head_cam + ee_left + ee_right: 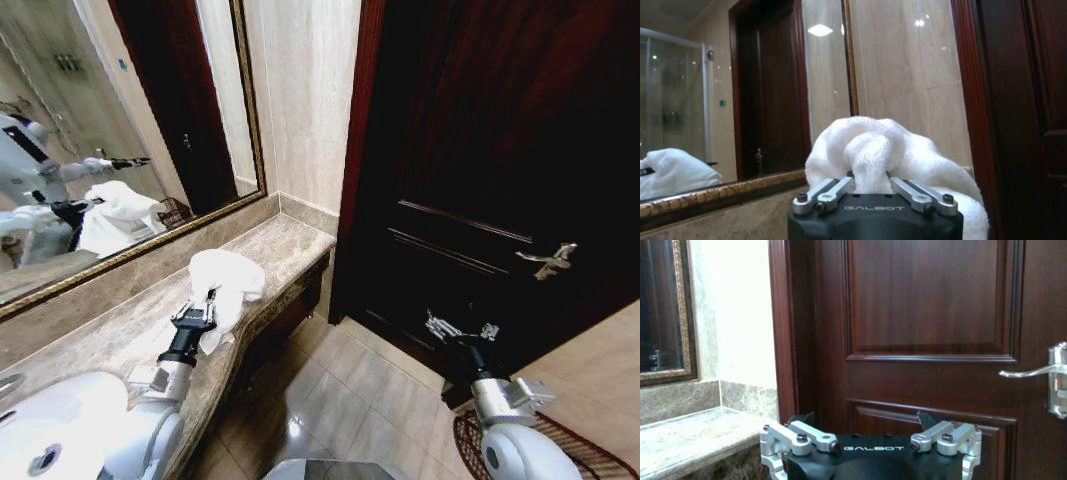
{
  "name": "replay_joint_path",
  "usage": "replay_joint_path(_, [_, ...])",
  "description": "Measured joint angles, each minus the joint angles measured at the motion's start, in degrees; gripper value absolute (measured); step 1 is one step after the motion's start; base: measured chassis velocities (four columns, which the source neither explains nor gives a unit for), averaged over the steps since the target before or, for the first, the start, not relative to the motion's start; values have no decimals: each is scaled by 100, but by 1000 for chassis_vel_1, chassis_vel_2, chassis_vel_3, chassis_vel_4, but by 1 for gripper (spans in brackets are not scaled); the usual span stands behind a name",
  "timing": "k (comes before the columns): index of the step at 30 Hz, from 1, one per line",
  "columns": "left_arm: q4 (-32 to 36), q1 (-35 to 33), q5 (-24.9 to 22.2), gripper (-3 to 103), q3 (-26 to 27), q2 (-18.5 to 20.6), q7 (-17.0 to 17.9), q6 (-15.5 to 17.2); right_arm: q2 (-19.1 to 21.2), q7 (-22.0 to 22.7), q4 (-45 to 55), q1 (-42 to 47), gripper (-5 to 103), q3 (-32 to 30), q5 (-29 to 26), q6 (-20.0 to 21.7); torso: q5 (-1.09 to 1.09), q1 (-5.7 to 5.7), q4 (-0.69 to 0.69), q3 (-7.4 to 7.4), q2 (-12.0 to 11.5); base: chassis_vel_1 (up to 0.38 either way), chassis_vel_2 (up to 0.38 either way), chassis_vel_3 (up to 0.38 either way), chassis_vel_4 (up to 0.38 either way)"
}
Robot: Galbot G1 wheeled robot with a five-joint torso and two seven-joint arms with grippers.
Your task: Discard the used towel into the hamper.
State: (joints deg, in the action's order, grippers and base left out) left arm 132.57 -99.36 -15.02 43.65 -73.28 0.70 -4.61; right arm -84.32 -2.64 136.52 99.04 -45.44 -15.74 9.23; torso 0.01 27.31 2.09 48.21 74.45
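Observation:
The white towel [228, 278] is bunched up over the marble counter [120, 335], near its front edge. My left gripper [203, 310] is shut on a fold of it. In the left wrist view the towel [873, 145] bulges up between the two fingers [830, 192] of the left gripper [871, 184]. I cannot tell whether it is lifted off the counter. The hamper [575, 452], dark reddish-brown and woven, shows on the floor at the lower right, partly behind my right arm. My right gripper [457, 330] hangs open and empty before the dark door; the right wrist view shows the right gripper [863, 421] with its jaws spread.
A framed mirror [120, 120] runs along the wall behind the counter. A white sink [50, 430] sits at the counter's near left. The dark wooden door [500, 150] with a silver handle [548, 260] stands ahead on the right. Tiled floor [350, 400] lies between counter and hamper.

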Motion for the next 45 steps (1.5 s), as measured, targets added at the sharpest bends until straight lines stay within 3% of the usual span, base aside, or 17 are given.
replay_joint_path(45, [31, -63, 43, 10, 28, -49, 53, -188, -73, -19, 108, 164, 100, -41, 5, -147, 0, 0, 0, 0, 0, 57, -81, -80, 57])
